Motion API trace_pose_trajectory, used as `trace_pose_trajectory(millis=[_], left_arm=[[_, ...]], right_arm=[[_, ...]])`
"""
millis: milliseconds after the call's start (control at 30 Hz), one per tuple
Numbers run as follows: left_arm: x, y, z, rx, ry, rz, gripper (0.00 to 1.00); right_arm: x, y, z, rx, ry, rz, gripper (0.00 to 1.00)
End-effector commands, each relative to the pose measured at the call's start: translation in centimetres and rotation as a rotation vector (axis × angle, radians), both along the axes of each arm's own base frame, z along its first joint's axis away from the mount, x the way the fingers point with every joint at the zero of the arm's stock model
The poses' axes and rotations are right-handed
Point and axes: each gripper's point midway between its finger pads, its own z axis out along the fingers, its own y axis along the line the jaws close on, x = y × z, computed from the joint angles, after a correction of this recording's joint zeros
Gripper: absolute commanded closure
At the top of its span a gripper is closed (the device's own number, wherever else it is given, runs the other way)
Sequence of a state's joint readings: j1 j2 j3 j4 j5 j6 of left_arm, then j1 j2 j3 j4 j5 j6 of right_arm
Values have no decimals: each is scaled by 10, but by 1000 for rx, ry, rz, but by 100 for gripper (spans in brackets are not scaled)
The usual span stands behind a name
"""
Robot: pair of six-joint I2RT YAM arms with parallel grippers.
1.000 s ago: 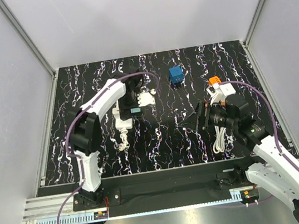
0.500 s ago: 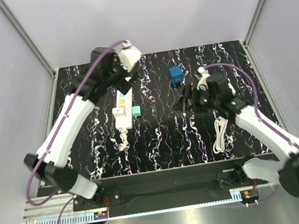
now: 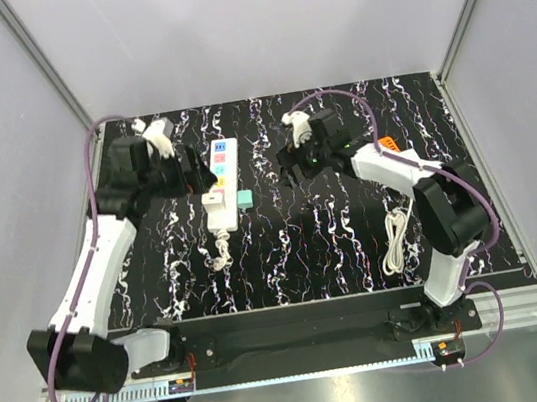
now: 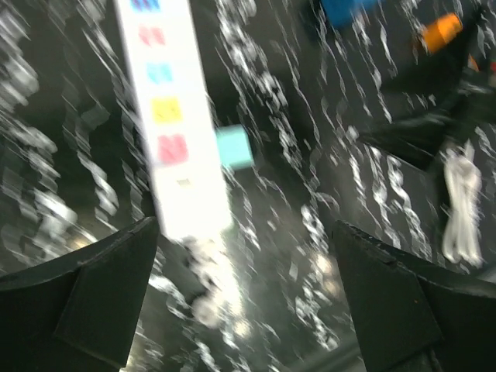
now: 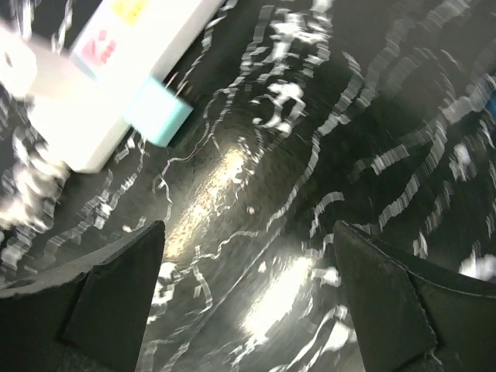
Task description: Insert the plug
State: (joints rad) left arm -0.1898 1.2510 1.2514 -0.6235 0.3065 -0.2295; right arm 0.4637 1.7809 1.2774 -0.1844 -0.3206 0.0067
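A white power strip (image 3: 220,185) with coloured labels lies left of centre, pointing away from me, its coiled cord (image 3: 219,259) at the near end. It also shows in the left wrist view (image 4: 172,124) and the right wrist view (image 5: 116,70). An orange and white plug (image 3: 388,147) lies at the right, partly behind my right arm, and shows blurred in the left wrist view (image 4: 440,32). My left gripper (image 3: 187,176) hovers open and empty just left of the strip. My right gripper (image 3: 290,168) hovers open and empty right of the strip, above the table.
A teal block (image 3: 245,198) lies against the strip's right side. A bundled white cable (image 3: 393,243) lies at the near right. A blue cube (image 4: 345,9) sits at the back, hidden under the right arm in the top view. Grey walls enclose the black marbled table (image 3: 287,259).
The left arm has swung up and left, off the strip's far end to its left side. The right gripper has moved left and back, towards the strip. Both wrist views are motion-blurred.
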Motion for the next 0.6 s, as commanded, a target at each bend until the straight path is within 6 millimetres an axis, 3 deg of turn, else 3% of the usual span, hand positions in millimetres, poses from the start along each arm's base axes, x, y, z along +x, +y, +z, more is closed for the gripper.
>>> trace_pose_trajectory(millis=[0, 33, 267, 333, 367, 500, 567], left_arm=[[-20, -18, 55, -219, -168, -16, 1], [-22, -16, 54, -230, -170, 6, 1], [-28, -7, 41, -245, -155, 69, 1], [-33, -6, 41, -242, -192, 58, 1], [-32, -6, 44, -246, -226, 55, 1], [-36, -12, 25, -250, -180, 13, 1], [-38, -14, 18, -249, -165, -4, 1]], right_arm=[[11, 37, 21, -30, -307, 285, 5], [19, 47, 30, -3, -397, 319, 5], [19, 95, 4, -10, -408, 511, 6], [17, 102, -9, -9, -391, 548, 6], [17, 107, -6, 1, -400, 572, 7], [18, 114, -34, -29, -365, 628, 9], [23, 118, -38, -38, -376, 639, 11]])
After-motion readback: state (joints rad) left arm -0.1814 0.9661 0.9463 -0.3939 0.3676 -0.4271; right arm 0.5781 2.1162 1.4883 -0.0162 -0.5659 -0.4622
